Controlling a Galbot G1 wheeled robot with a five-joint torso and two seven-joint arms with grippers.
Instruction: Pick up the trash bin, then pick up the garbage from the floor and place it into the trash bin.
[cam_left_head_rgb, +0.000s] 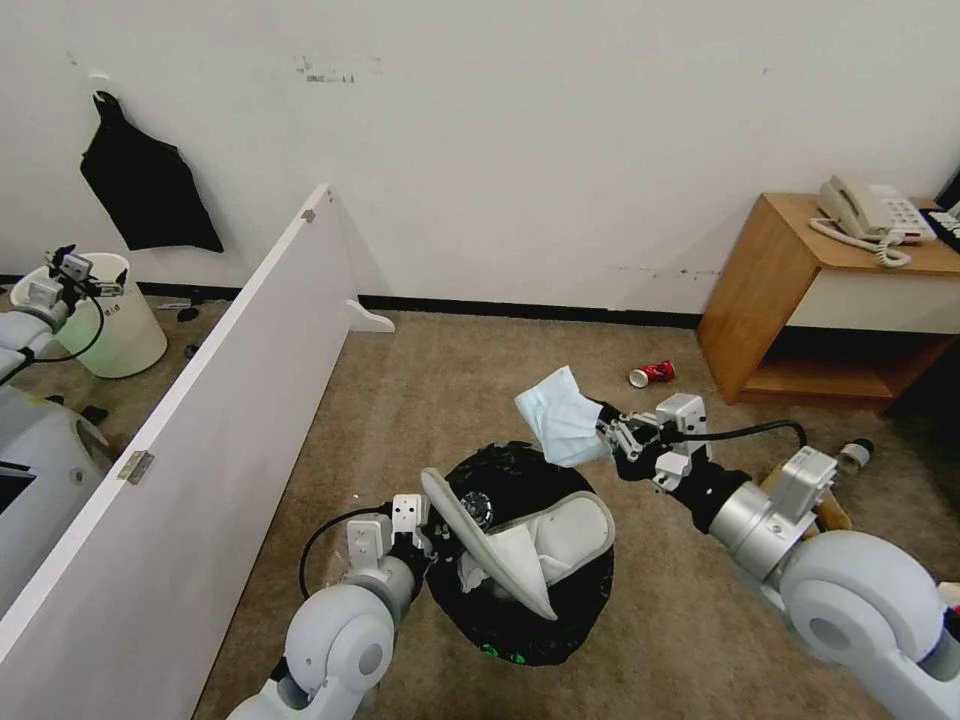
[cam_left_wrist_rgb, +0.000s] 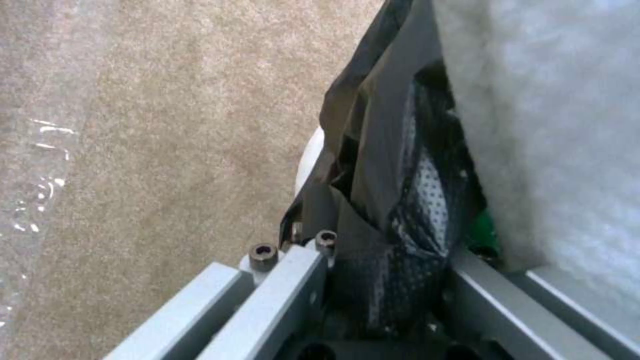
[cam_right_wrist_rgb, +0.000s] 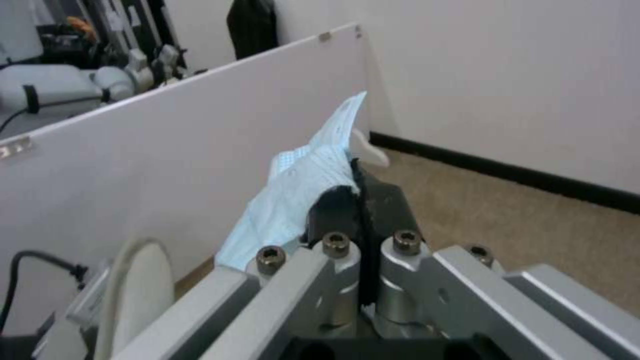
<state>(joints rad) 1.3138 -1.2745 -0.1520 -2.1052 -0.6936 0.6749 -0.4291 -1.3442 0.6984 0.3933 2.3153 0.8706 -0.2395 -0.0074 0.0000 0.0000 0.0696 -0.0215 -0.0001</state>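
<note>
Above the trash bin (cam_left_head_rgb: 520, 610) (black-lined, slippers (cam_left_head_rgb: 520, 540) inside), right gripper (cam_left_head_rgb: 605, 432) pinches a crumpled light-blue mask (cam_left_head_rgb: 560, 415).

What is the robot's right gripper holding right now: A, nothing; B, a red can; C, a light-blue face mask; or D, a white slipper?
C: the right gripper is shut on the light-blue face mask, held above the trash bin's rim, while the red can lies on the carpet near the wall.
</note>
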